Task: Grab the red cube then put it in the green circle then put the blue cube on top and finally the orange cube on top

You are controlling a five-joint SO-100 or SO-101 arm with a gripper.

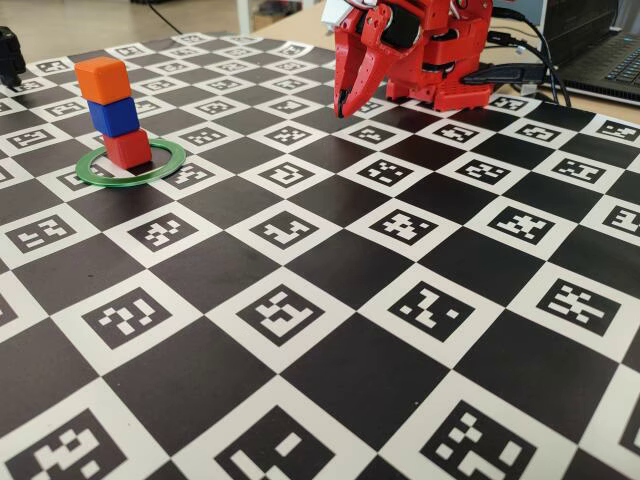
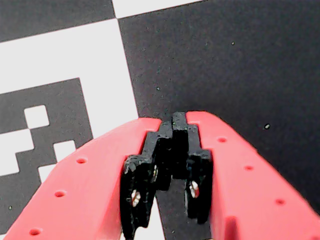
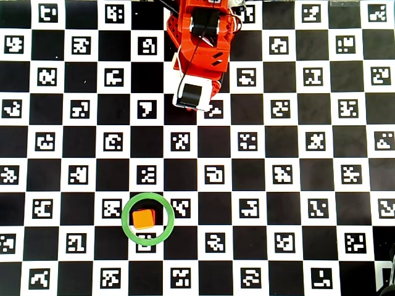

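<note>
Three cubes stand stacked inside the green circle (image 1: 131,163) on my checkered marker board (image 1: 330,300): red cube (image 1: 127,148) at the bottom, blue cube (image 1: 114,116) on it, orange cube (image 1: 103,80) on top. Nothing lies between the stack and my arm. A laptop (image 1: 605,55) and cables (image 1: 525,45) sit behind the arm's base. The arm is folded back near its base, well apart from the stack, gripper (image 1: 344,104) pointing down at the board. In the wrist view its fingers (image 2: 150,180) are closed together, holding nothing. From overhead only the orange cube (image 3: 144,219) shows inside the circle (image 3: 126,216), hiding the two below.
</note>
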